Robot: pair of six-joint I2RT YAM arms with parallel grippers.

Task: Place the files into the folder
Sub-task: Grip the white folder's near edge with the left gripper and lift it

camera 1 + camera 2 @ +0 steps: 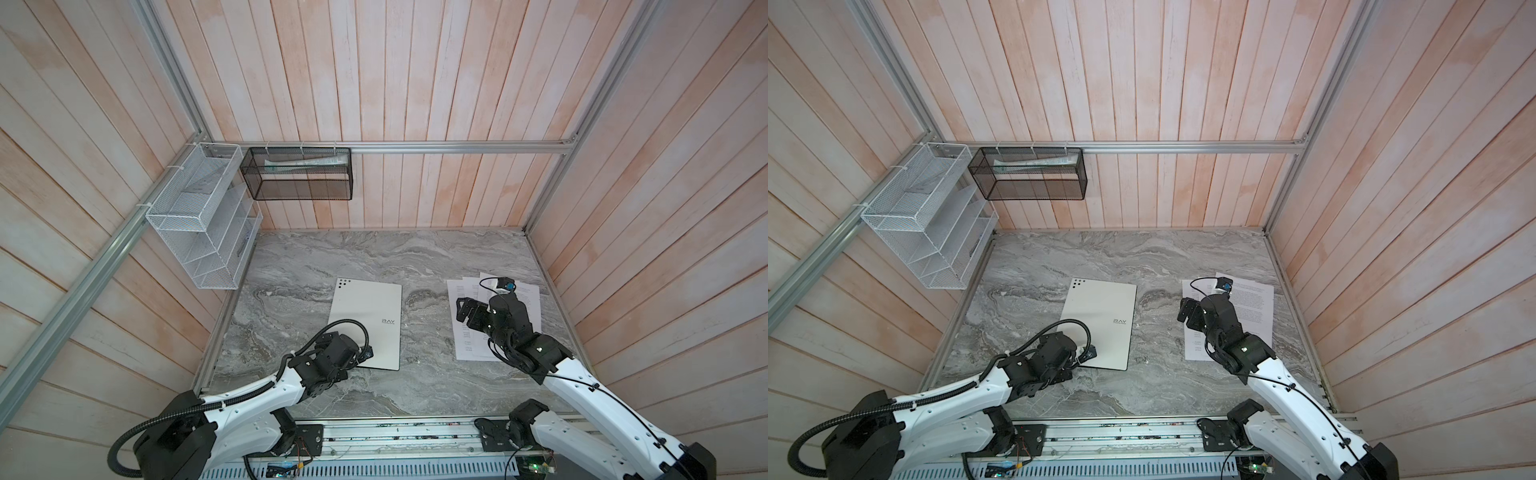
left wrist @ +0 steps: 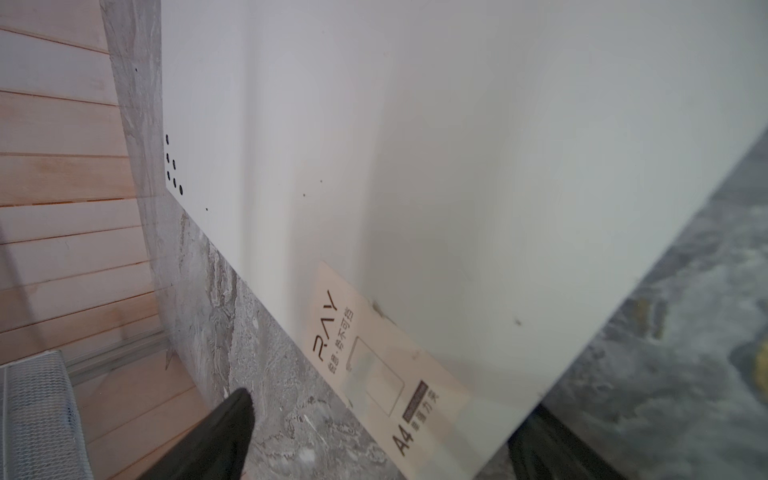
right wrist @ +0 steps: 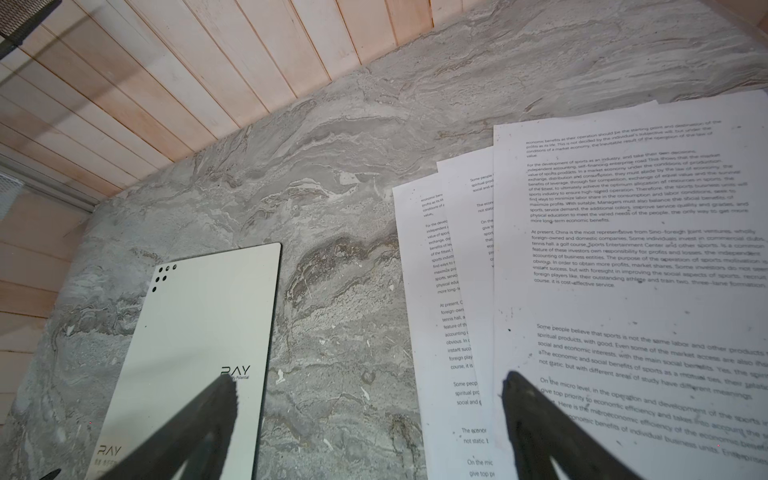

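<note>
Lying closed, the folder point(image 1: 370, 316) sits well apart from the files point(image 1: 467, 347).

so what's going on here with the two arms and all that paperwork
Two robot arms are at the start of a filing job. The folder lies closed on the marble table. The left gripper is down at its near left corner, jaws wide open. The files, several printed sheets fanned out, lie flat on the table to the folder's right, apart from it. The right gripper hangs open by their left edge, holding nothing.
</note>
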